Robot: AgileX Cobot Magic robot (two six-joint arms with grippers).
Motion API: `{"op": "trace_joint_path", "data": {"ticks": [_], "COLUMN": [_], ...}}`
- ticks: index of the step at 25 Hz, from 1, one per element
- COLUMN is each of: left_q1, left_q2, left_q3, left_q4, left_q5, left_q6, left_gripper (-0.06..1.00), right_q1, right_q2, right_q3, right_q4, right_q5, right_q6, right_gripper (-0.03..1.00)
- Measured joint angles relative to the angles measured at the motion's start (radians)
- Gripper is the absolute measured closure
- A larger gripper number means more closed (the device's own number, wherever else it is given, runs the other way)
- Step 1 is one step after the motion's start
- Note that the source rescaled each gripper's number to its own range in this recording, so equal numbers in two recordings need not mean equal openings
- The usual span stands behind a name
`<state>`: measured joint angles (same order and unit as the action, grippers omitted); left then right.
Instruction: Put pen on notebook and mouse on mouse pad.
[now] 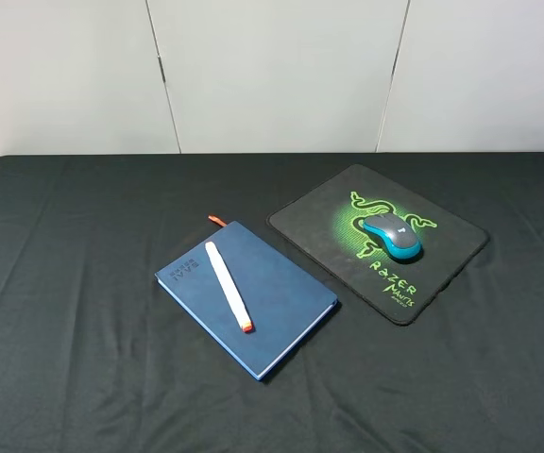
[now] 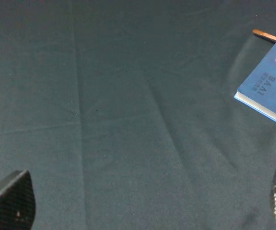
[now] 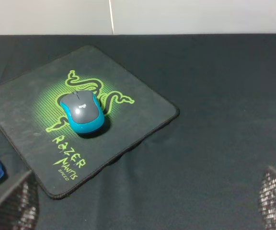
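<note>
Mouse pad (image 1: 333, 241) lettered "RAZER MANTIS"

One pen (image 1: 228, 285), one notebook (image 1: 272, 311), one mouse (image 1: 394, 236), one mouse pad (image 1: 442, 255).

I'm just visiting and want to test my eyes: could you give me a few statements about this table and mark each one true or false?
1. The pen lies on the notebook. True.
2. The mouse sits on the bare cloth beside the mouse pad. False: it rests on the pad, over the green logo.
3. The notebook is red. False: it is dark blue.
4. Both grippers, left and right, are open and hold nothing. True.
5. The notebook overlaps the mouse pad. False: they lie apart, side by side.
</note>
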<state>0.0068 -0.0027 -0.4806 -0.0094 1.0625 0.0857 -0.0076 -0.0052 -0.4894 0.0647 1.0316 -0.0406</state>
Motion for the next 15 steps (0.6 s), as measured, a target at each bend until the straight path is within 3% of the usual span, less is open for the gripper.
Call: {"op": "trace_joint_path", "data": {"ticks": [15], "left_q1": [0.0], "left_q2": [0.0], "left_q3": [0.0], "left_q4": [0.0], "left_q5": [0.0], "left_q6": [0.0], "left_gripper": [-0.03], "right_q1": [0.0], "right_q2": [0.0], "right_q3": [0.0], "right_q4": [0.0], "right_q5": [0.0], "right_q6": [0.0], "right_gripper": [-0.03]}}
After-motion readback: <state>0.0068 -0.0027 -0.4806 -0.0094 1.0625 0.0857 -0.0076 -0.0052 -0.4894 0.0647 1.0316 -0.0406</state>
